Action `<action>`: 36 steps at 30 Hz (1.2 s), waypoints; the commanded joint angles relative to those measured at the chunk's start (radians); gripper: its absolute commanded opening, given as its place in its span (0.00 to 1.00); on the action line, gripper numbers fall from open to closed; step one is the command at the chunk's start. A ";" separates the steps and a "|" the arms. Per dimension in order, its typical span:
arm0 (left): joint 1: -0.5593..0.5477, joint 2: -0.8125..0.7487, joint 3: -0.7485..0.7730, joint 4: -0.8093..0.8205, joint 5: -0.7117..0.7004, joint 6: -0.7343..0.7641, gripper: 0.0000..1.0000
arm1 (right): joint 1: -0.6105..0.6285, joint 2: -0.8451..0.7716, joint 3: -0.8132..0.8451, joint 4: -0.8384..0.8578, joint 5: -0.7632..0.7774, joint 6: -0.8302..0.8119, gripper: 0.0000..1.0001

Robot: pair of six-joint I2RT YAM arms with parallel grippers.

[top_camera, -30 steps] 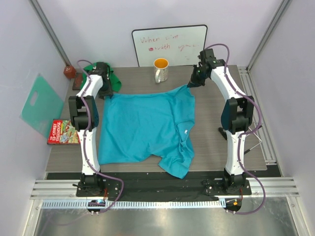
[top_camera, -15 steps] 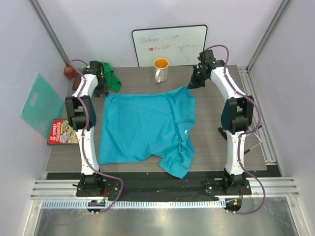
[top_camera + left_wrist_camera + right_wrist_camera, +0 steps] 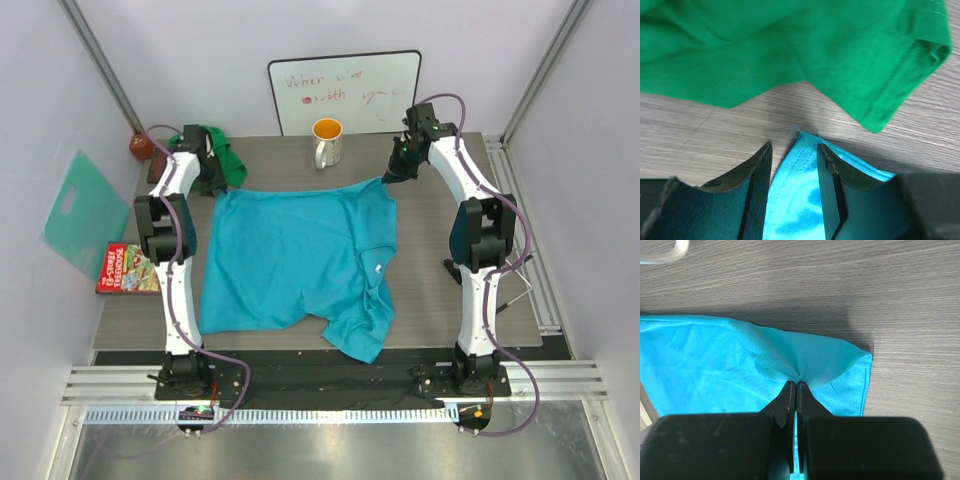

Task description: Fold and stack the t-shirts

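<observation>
**Turquoise shirt spread out, no fold made yet**

The turquoise t-shirt [image 3: 290, 255] lies opened out across the middle of the table [image 3: 420, 300]. It is mostly flat, with loose ripples through the body. Along its right side the cloth is rumpled and doubled over on itself, and a small white tag shows there. Its near-right corner reaches the table's near edge. The far edge runs fairly straight between the two arms.

The green t-shirt [image 3: 225, 160] sits in a crumpled heap at the far-left corner of the table, just beyond the turquoise one's far-left corner. In the left wrist view a hemmed edge of it lies close by, with bare wood between the two.

Judged from this, the task is at its start. Neither shirt is folded and nothing is stacked. The step in hand looks like taking the turquoise shirt by its two far corners.

The right gripper [image 3: 796, 385] is clamped tight on the far-right corner, and the cloth puckers into its closed tips. The left gripper [image 3: 794, 146] stands partly apart, with the far-left corner lying in the gap. As far as the wrist view shows, it pinches nothing.

Further out, a mug [image 3: 327, 142] and a whiteboard [image 3: 345, 90] stand at the far edge. A board-game box [image 3: 130, 268] and a mint plastic sheet [image 3: 85, 210] lie off to the left.
</observation>
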 commanded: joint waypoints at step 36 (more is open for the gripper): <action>-0.009 -0.112 0.030 0.048 -0.072 -0.020 0.00 | -0.009 -0.038 0.017 -0.013 0.038 -0.029 0.01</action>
